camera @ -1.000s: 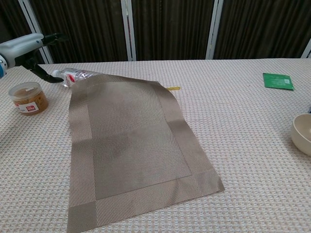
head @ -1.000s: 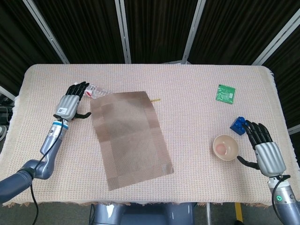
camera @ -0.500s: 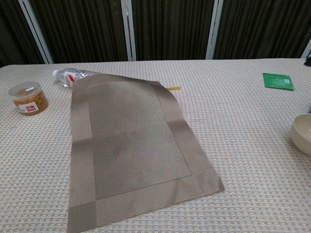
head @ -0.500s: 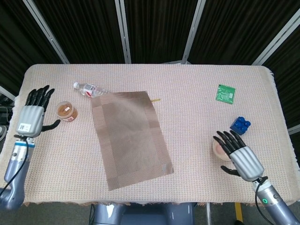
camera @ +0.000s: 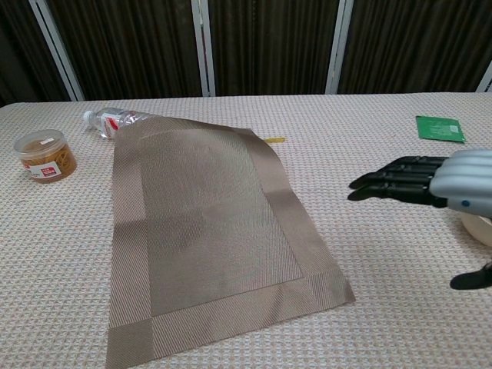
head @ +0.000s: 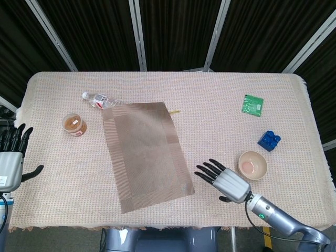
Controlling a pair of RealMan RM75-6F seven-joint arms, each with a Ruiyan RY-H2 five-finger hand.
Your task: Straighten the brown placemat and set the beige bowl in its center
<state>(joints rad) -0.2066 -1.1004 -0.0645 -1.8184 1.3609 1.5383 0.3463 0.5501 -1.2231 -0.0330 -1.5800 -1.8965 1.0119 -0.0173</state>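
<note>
The brown placemat (head: 145,153) (camera: 207,224) lies skewed on the table, its near end swung to the right. The beige bowl (head: 252,165) sits upright off the mat's right side; in the chest view only its rim (camera: 478,228) peeks out behind my right hand. My right hand (head: 227,182) (camera: 430,187) hovers flat between mat and bowl, fingers spread toward the mat, holding nothing. My left hand (head: 10,160) is at the table's left edge, fingers apart and empty, out of the chest view.
A clear plastic bottle (head: 99,100) (camera: 117,120) lies at the mat's far left corner. A small jar (head: 74,125) (camera: 46,154) stands left of the mat. A green packet (head: 253,104) (camera: 440,127) and a blue block (head: 268,140) lie far right.
My left hand has withdrawn from the mat's far left corner to the table's left edge. My right hand has swept left from beside the bowl toward the mat's near right corner.
</note>
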